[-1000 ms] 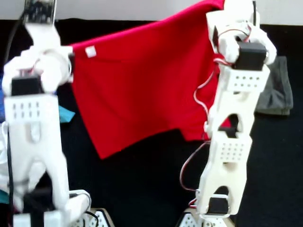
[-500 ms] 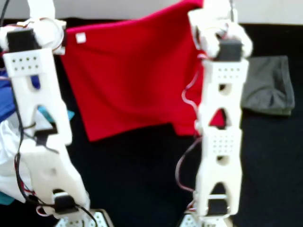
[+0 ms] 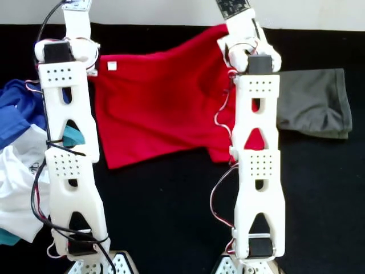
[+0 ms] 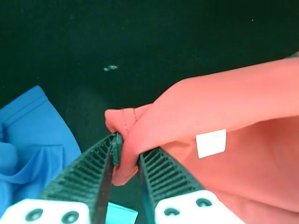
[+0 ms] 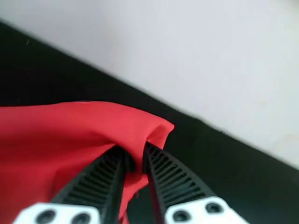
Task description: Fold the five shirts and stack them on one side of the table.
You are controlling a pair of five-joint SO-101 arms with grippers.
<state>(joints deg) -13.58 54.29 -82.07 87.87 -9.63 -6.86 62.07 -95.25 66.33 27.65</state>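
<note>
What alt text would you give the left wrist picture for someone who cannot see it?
The left gripper pinches a bunched corner of the red shirt, which bears a small white tag. A blue shirt lies nearby on the black table.

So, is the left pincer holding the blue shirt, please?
No, the left pincer grips the red shirt; the blue shirt lies apart.

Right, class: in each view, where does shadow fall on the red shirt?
High view: shading along wrinkles of the red shirt. Left wrist view: shade where cloth enters the left gripper. Right wrist view: dark crease at the right gripper.
</note>
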